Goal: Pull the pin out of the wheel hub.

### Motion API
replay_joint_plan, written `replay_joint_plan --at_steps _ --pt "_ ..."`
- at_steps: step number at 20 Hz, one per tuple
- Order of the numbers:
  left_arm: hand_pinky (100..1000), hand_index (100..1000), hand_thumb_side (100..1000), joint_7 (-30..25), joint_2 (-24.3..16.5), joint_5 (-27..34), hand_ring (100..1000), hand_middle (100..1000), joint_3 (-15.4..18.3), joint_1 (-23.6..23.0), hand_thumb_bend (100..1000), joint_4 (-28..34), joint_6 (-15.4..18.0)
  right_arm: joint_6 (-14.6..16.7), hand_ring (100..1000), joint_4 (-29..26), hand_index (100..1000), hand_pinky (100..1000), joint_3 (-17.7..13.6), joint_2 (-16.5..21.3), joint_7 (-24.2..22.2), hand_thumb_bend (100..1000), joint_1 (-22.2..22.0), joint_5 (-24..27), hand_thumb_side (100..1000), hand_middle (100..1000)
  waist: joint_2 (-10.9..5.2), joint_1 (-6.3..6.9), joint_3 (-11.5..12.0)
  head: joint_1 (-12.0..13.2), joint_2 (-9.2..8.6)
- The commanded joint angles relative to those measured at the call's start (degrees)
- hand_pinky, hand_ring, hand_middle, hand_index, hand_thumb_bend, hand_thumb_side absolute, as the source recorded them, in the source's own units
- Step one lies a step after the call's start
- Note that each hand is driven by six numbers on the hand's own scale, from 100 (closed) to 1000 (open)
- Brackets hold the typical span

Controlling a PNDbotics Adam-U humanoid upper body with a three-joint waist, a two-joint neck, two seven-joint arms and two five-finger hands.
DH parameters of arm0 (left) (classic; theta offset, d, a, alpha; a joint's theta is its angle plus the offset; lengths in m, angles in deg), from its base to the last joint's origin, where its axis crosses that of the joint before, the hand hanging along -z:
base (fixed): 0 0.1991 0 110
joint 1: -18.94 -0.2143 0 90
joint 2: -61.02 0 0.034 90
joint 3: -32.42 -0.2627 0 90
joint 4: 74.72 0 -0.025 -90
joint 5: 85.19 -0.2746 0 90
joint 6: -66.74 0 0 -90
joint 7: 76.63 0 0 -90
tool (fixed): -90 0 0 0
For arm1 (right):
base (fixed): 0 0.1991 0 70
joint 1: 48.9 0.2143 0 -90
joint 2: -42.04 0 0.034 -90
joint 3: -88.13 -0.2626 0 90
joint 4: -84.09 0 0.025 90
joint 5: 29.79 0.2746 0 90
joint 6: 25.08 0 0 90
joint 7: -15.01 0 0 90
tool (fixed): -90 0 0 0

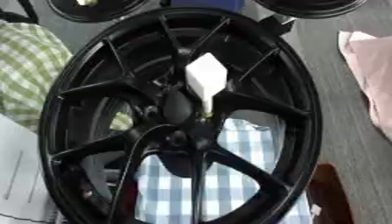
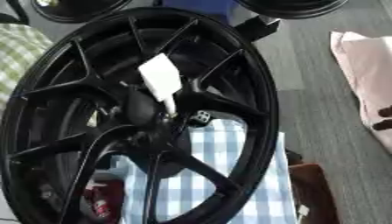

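A black spoked wheel (image 1: 84, 89) fills most of both views, standing tilted with its face toward me. A white pin (image 1: 205, 78) sticks out of the dark hub (image 1: 177, 109). It has a broad faceted head and a thin stem that runs down into the hub just right of centre. In the right eye view the pin (image 2: 159, 78) shows at upper centre. Only the dark fingertips of my right hand show, at the right edge of the right eye view, and nothing touches the pin.
A blue-and-white checked cloth (image 1: 241, 153) shows through the lower spokes and a green checked cloth (image 1: 27, 57) lies at the left. At the right are a pink cloth (image 1: 375, 65) and a brown object (image 1: 329, 192). Parts of two more black wheels (image 1: 92, 8) show at the top.
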Motion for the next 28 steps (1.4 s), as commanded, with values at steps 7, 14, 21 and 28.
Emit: replay_joint_plan --at_steps 7,14,21,28 --pt "695 366 100 10.33 -0.33 2.30 396 299 9.72 -17.67 192 -2.67 0.39 0.45 542 -1.06 561 772 -1.03 0.21 0.65 100 0.30 0.26 669 570 -6.21 -1.60 0.45 -0.79 -1.25" --pt "884 848 359 6.05 4.09 -6.29 743 739 12.55 -26.28 550 -2.92 -2.57 0.57 541 -1.06 560 772 -1.22 -0.12 0.85 100 0.45 0.31 668 569 -5.98 -1.85 0.52 -0.80 -1.51" --pt "899 863 640 -1.97 6.50 -11.14 756 757 14.87 -27.62 870 -3.05 -2.24 0.59 541 -1.06 560 772 -1.31 -0.14 0.91 100 0.51 0.36 668 569 -6.08 -1.96 0.44 -0.87 -1.20" --pt "823 705 631 9.73 8.73 0.01 579 580 16.05 -26.40 355 0.79 -3.26 0.65 541 -1.06 559 772 -1.33 -0.11 0.94 100 0.47 0.50 667 569 -6.29 -2.10 0.29 -1.19 -1.22"
